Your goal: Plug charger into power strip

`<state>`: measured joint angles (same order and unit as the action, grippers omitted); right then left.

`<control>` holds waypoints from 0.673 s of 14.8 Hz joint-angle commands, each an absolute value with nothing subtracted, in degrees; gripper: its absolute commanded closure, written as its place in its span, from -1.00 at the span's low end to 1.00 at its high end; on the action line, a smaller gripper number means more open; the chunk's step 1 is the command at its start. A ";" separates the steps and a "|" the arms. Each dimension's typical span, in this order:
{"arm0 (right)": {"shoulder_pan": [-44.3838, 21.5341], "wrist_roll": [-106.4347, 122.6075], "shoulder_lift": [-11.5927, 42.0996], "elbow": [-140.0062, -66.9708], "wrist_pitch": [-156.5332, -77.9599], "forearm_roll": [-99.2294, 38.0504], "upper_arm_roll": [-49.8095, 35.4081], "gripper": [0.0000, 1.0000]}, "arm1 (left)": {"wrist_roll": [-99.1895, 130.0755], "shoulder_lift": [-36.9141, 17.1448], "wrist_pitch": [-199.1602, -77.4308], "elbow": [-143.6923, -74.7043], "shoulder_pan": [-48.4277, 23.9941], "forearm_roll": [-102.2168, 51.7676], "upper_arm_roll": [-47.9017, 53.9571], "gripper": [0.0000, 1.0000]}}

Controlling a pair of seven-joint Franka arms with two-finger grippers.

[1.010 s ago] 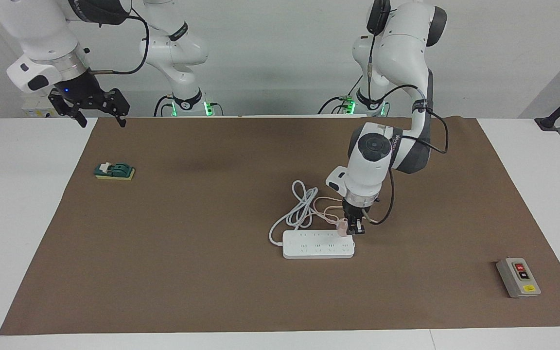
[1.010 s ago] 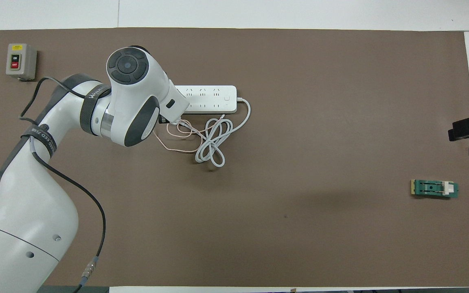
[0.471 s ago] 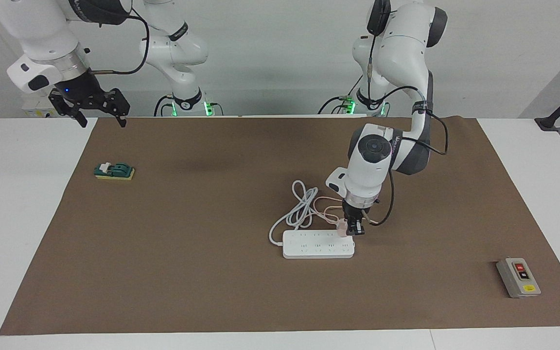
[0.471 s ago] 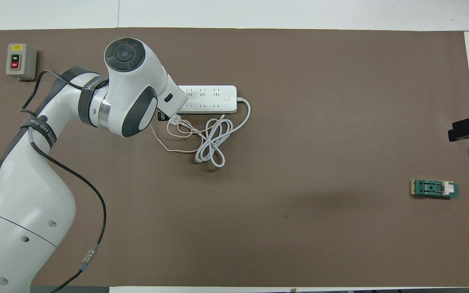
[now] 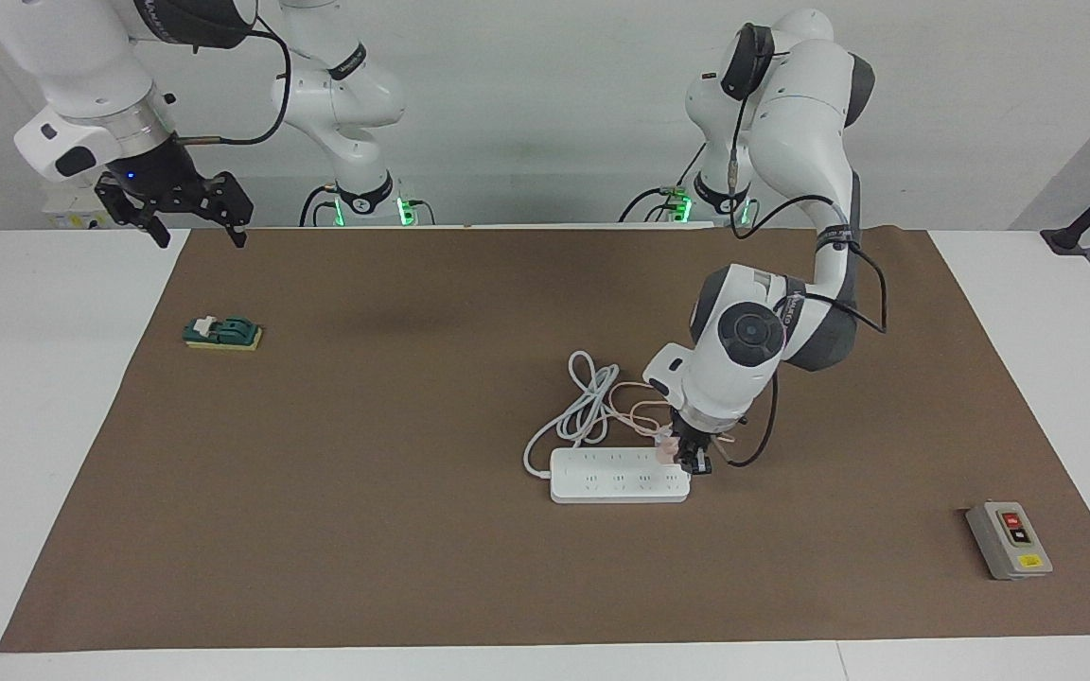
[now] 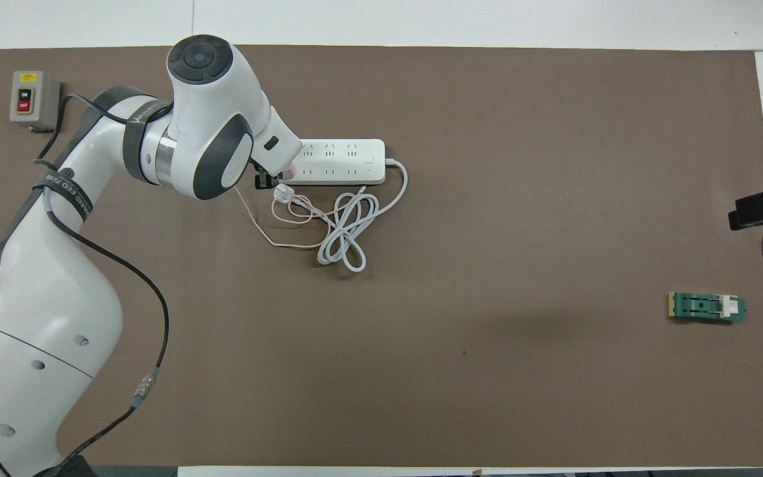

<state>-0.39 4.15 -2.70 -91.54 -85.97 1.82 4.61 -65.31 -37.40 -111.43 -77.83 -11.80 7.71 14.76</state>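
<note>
The left end effector [image 5: 687, 460] is clamped on the charger [image 5: 666, 450], holding it low over the power strip [image 5: 619, 475], at the corner nearest the robots and toward the left arm's end. Whether the prongs have entered a socket cannot be told; seating looks unfinished, with pressing down and release likely left. The right end effector [image 5: 193, 222], fingers apart, waits well apart over the desk [image 5: 62, 397] edge.

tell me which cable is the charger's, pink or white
The thin pink cable, looped beside the thick white cord, which runs from the power strip.
</note>
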 commanded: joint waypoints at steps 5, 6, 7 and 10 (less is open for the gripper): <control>0.00 3.78 -3.08 -91.76 -85.43 2.37 4.13 -1.00 | -64.16 -39.90 -120.32 -81.73 -14.33 8.52 16.08 1.00; 0.00 3.78 -3.08 -91.76 -85.43 2.37 4.13 -1.00 | -64.16 -39.82 -120.41 -81.83 -14.33 8.53 16.08 1.00; -0.09 3.78 -3.08 -91.76 -85.43 2.37 4.13 -1.00 | -64.16 -39.81 -120.41 -81.74 -14.33 8.53 16.08 1.00; -0.09 3.78 -3.16 -91.76 -85.34 2.37 4.13 -1.00 | -62.06 -39.55 -119.45 -81.48 -14.15 8.35 16.08 1.00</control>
